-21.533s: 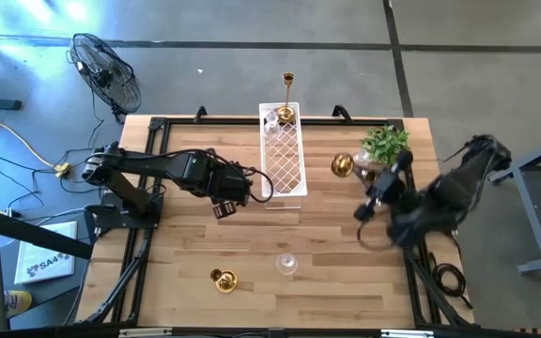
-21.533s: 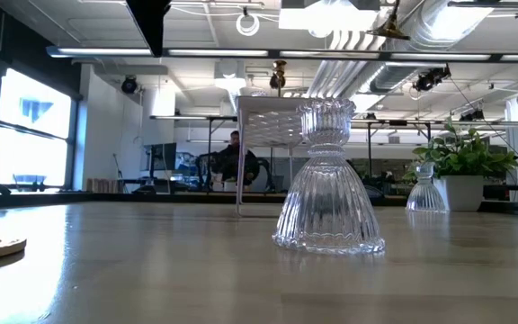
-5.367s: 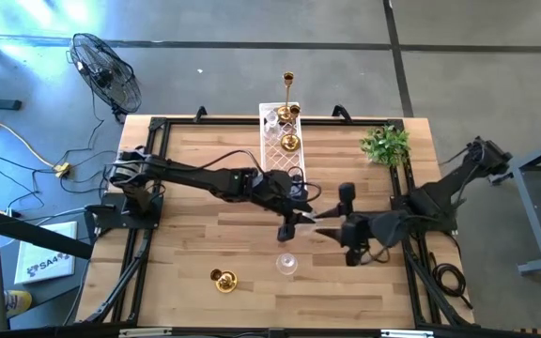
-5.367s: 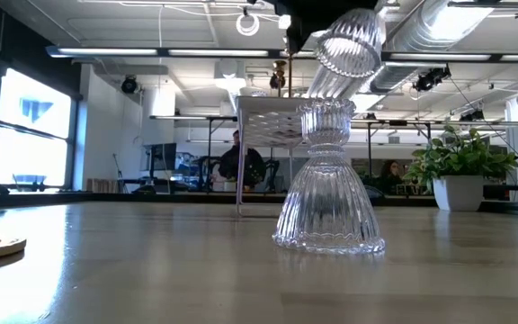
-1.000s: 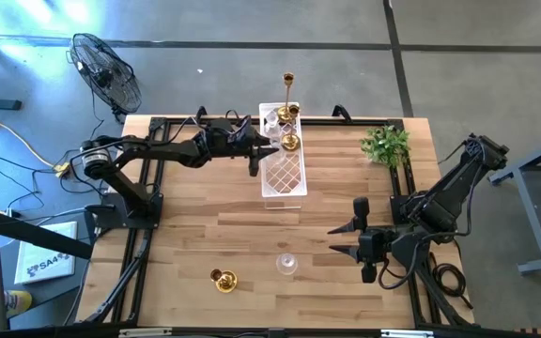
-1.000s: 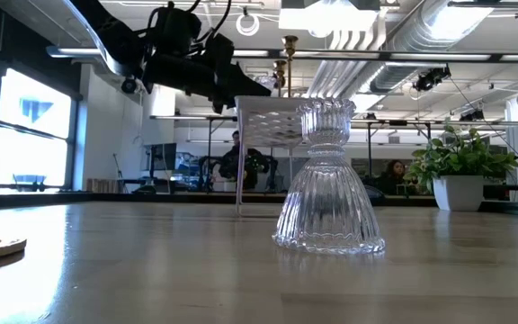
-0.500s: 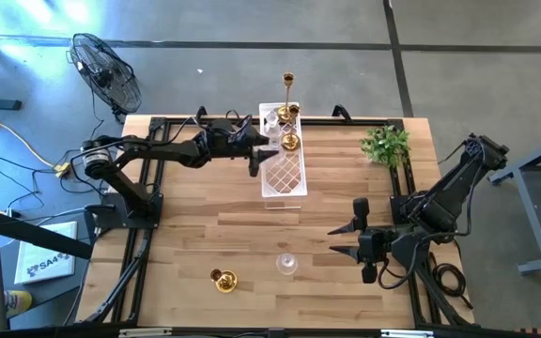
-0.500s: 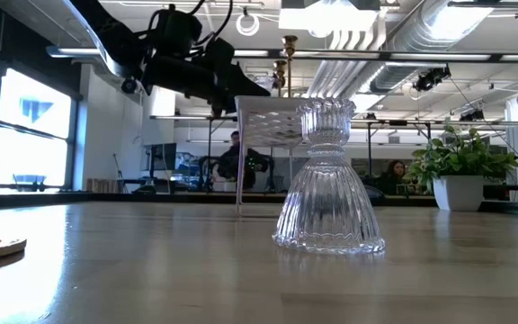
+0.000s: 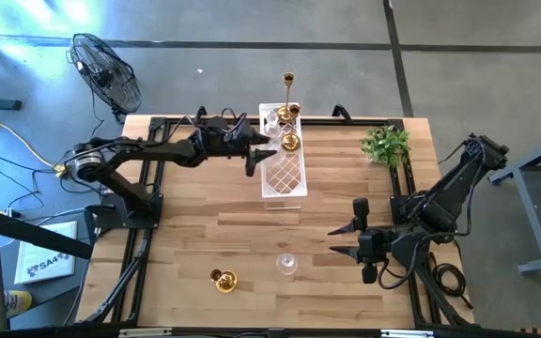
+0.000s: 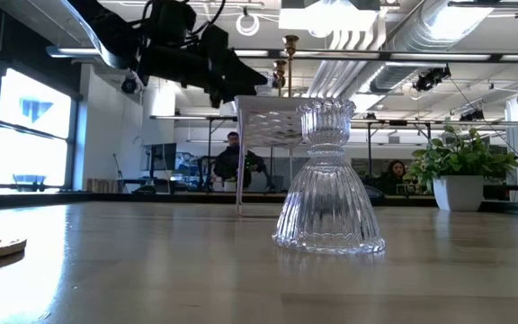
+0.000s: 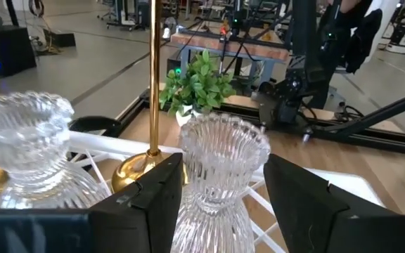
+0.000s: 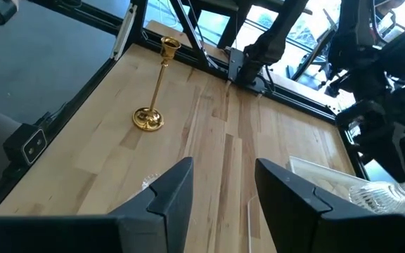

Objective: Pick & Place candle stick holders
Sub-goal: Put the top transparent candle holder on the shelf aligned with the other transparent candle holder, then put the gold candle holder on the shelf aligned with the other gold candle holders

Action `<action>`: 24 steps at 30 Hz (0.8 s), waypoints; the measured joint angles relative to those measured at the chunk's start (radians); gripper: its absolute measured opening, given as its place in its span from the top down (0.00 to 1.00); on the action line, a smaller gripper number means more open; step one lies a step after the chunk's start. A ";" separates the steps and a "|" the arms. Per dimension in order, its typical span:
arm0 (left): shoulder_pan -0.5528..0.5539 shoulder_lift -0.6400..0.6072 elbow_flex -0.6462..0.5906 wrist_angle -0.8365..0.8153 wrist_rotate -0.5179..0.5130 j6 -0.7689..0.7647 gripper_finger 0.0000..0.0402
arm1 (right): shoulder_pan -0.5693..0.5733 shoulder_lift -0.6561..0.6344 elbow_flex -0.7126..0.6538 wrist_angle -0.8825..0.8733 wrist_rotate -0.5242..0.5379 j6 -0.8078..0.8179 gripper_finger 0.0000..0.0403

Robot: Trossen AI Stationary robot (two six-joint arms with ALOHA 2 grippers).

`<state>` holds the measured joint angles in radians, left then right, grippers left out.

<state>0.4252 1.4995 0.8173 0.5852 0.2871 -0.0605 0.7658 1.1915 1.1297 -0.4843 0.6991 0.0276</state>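
High view: left gripper (image 9: pixel 255 155) at the white tray (image 9: pixel 285 183), upper centre; clear glass holder (image 9: pixel 286 263) and gold holder (image 9: pixel 222 280) lower centre.

Left wrist view: fingers (image 11: pixel 302 197) parted either side of a ribbed glass holder (image 11: pixel 220 176), not pinching it.

Right wrist view: right gripper (image 12: pixel 222 186) part open, empty.
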 joint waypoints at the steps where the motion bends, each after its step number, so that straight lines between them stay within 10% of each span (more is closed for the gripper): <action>1: 0.000 -0.012 0.000 -0.013 0.000 0.000 0.52 | 0.000 0.000 0.000 0.000 0.000 0.000 0.63; 15: 0.000 -0.270 0.000 -0.219 -0.012 0.010 0.52 | 0.000 0.000 0.000 0.000 -0.005 0.027 0.63; 24: -0.026 -0.543 0.002 -0.362 0.256 -0.076 0.52 | 0.000 0.000 0.000 -0.006 -0.209 0.103 0.63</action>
<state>0.3989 0.9563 0.8192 0.2228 0.5432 -0.1364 0.7658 1.1915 1.1297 -0.4900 0.4896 0.1310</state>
